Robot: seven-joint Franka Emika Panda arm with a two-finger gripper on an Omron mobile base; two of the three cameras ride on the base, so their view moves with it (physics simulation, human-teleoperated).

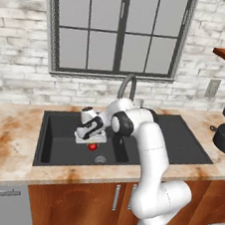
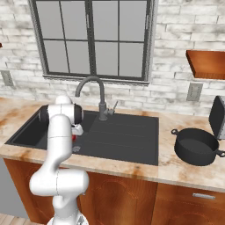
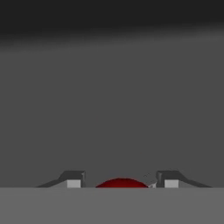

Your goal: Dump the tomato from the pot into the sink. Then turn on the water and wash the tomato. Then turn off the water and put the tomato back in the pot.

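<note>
Low in sink (image 1: 50,141), hand (image 1: 91,141) astride tomato (image 1: 93,146).

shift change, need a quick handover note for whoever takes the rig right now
End effector: down in the sink basin, fingers either side of the tomato; firm grip not confirmed.
Tomato: in the basin, just behind the drain.
Pot: upright on the counter right of the sink.
Faucet: no stream seen.
Done: tomato is out of the pot.
Left: whether it was washed cannot be told; return tomato to the pot.
</note>
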